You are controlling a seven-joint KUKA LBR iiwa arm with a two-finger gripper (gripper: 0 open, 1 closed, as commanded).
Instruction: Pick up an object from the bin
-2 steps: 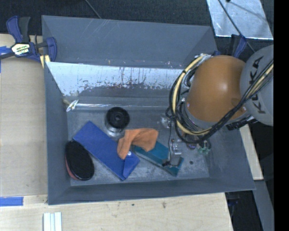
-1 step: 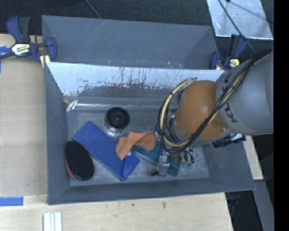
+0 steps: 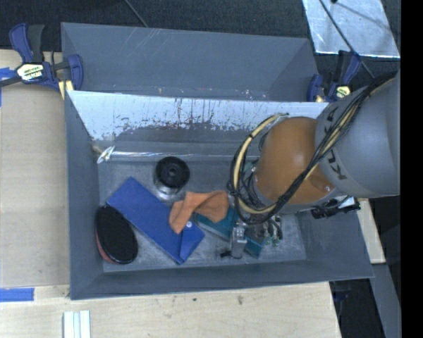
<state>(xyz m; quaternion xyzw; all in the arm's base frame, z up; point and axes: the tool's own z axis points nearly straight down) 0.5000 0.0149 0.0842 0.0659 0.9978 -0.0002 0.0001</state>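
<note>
Gripper (image 3: 240,245) over one teal item (image 3: 224,227) near the bin's (image 3: 84,189) front wall, open-or-closed you cannot tell, bare floor at view's right; you count one orange cloth (image 3: 197,210), blue pad (image 3: 151,220), black brush (image 3: 116,236), black cap (image 3: 172,172).

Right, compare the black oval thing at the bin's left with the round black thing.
The black oval thing is elongated and lies flat; the round black thing is circular, upright on a paler base. The oval one is larger than the round one. Both are black.
</note>
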